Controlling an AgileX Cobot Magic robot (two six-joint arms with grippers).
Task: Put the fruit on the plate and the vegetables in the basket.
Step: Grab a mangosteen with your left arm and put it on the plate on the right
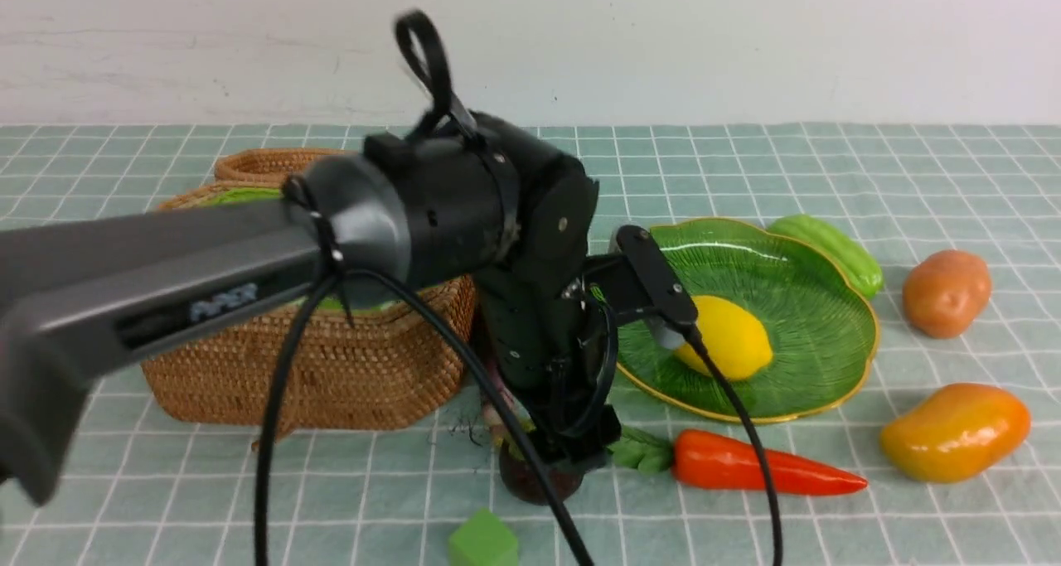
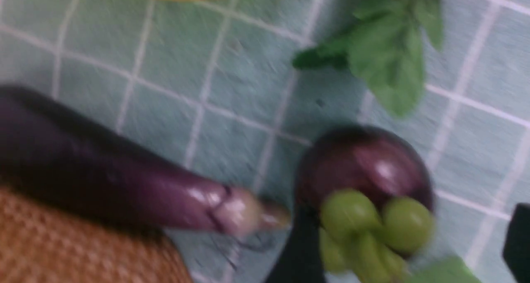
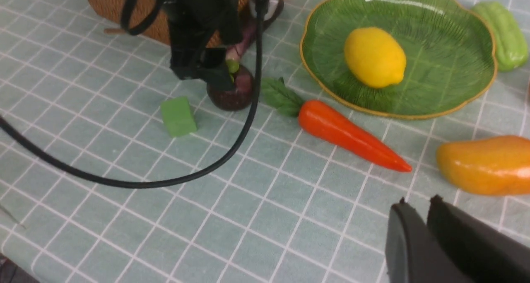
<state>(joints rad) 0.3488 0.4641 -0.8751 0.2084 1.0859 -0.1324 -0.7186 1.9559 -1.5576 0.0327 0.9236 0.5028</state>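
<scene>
Bench [image 1: 912, 176] with teal grid cloth carries everything. Left arm [image 1: 166, 284] crosses the front view with its wrist bent down. Left tool [image 1: 572, 450] is low at the bench, jaws spread and straddling the mangosteen: one finger right at its side, the other standing clear, so no pinch. Right tool [image 3: 418, 204] hovers above the bench with its fingers nearly pressed together and nothing between them. Basket [image 1: 331, 367], green lining showing, sits just left of the left tool; the arm hides its inside. Plate [image 1: 787, 268] is just right of and beyond the left tool. Eggplant [image 2: 103, 175] lies on the bench against the basket wall, its stem end just beside the left tool. Mango [image 1: 955, 432] is on the bench, well right of the left tool and near the right tool. Carrot [image 1: 746, 465] is on the bench just right of the left tool, leaves toward it, beside the plate's near rim. Gourd [image 1: 829, 251] is at the plate's far right rim, outside it. Potato [image 1: 947, 292] is on the bench right of the plate. Lemon [image 1: 729, 338] is on the plate. Mangosteen [image 2: 368, 167] is on the bench between the left tool's fingers, green knobs facing the wrist camera. Green cube [image 1: 483, 541] is on the bench, near side of the left tool and close by.
</scene>
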